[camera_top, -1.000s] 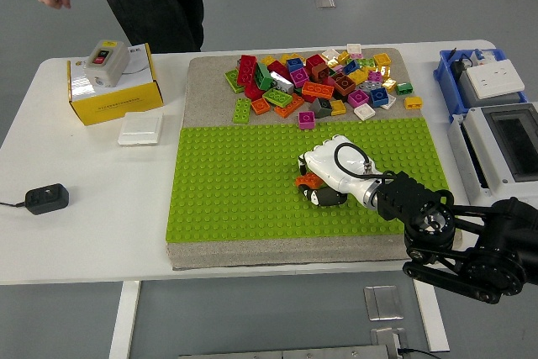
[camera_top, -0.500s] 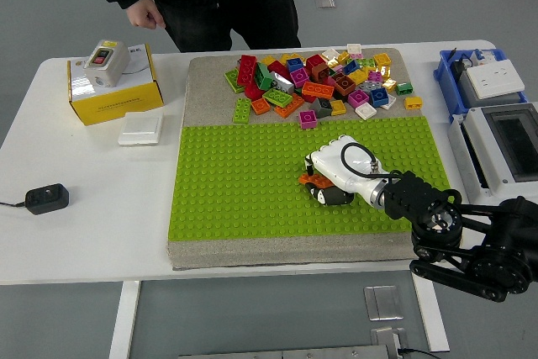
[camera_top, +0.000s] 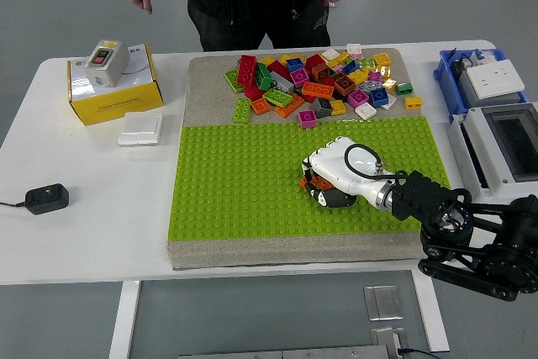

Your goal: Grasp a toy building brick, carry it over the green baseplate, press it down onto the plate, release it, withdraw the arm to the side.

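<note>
On the green baseplate (camera_top: 235,191), right hand (camera_top: 332,174) stays curled over the orange brick (camera_top: 309,181), barely shifted from a second ago, so pressing looks underway, release not yet done.

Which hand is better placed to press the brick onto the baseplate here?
The right hand: it rests on the green baseplate, fingers curled over an orange brick. The left arm is out of view.
</note>
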